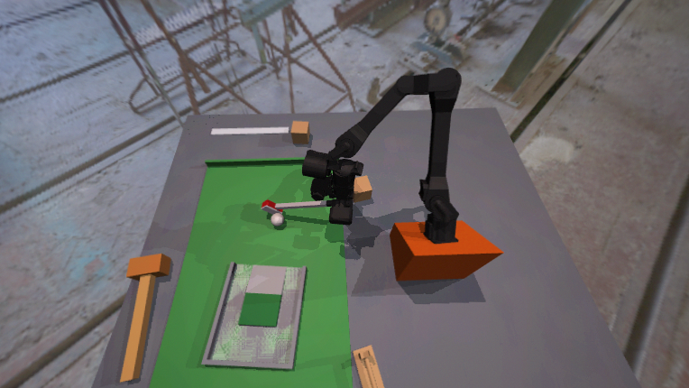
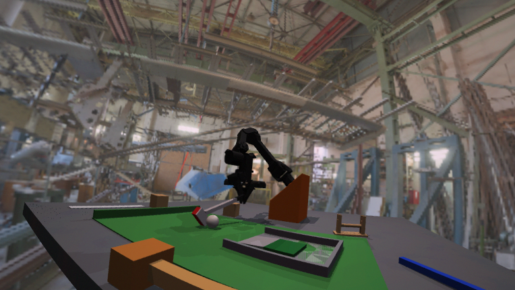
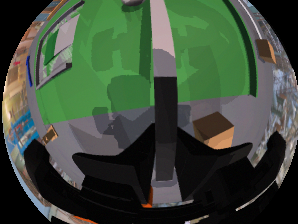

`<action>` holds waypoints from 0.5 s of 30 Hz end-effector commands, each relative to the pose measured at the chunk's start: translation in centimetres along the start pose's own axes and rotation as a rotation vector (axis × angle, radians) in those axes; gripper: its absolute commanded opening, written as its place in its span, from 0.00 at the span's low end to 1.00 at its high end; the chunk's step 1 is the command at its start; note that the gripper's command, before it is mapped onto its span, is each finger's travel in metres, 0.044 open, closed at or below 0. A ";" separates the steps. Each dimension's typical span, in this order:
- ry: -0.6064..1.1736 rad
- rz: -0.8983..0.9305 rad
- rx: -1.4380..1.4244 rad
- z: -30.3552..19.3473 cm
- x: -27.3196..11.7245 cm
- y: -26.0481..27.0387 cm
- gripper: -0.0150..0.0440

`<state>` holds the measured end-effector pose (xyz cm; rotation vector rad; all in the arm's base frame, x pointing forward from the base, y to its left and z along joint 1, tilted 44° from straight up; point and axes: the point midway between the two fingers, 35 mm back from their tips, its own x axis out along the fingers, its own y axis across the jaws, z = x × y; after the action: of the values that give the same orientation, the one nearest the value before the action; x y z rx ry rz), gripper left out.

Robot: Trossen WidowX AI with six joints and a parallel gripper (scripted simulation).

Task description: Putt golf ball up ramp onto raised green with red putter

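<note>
One putter point(image 1: 294, 205) is gripped in the jaws, its red head just beside one ball point(image 1: 276, 219); one green point(image 1: 260, 309) lies nearer, and two cubes point(image 1: 299, 131) sit far on the tabletop point(image 1: 482, 313).

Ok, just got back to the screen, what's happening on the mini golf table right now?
The arm's claw is shut on the grey shaft of the red putter, holding it out over the green mat. The red head sits low, right beside the white golf ball, on the side away from the ramp; whether they touch is unclear. The ball rests on the mat, not on the ramp. The raised green inside its grey frame has nothing on it, so the putt is not yet made.
</note>
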<state>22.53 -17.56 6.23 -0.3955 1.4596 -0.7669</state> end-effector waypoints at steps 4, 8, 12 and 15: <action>-0.001 -0.017 -0.018 -1.3 0.0 6.4 0.25; -0.001 -0.016 -0.018 -1.2 -0.5 6.4 0.25; -0.001 -0.013 -0.018 -1.1 -2.3 6.6 0.25; -0.001 -0.012 -0.018 -1.1 -4.0 6.6 0.25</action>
<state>22.56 -10.95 3.38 -0.4268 1.4882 -0.7643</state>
